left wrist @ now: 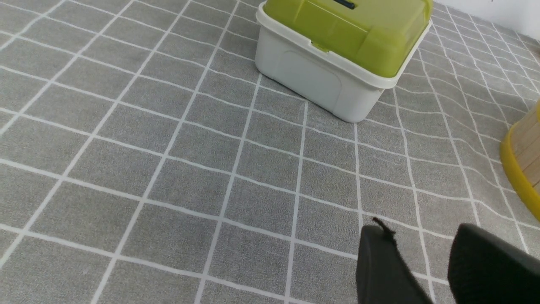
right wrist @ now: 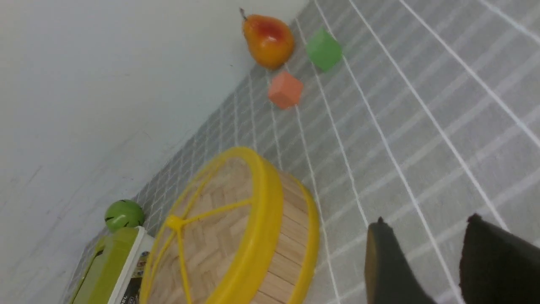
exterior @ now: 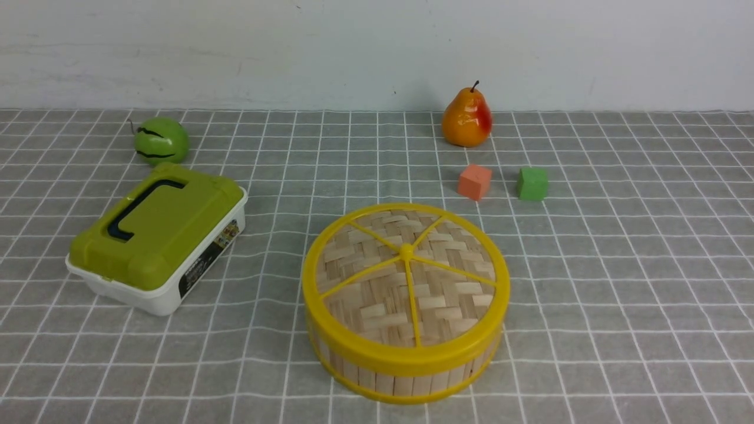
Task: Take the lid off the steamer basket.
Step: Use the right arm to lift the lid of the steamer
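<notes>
The round woven-bamboo lid with yellow plastic rim and spokes (exterior: 377,294) is seated on the shallow pale-slatted steamer basket (exterior: 403,384) (right of the green-topped white rectangular box (exterior: 159,235)). The black left gripper (left wrist: 415,257) and black right gripper (right wrist: 426,253) are spread, nothing pinched.

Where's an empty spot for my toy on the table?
There's bare tablecloth right of the steamer basket, nearer than the green cube, and between the basket and white box. It's crowded where the green melon-like thing sits against the box.
</notes>
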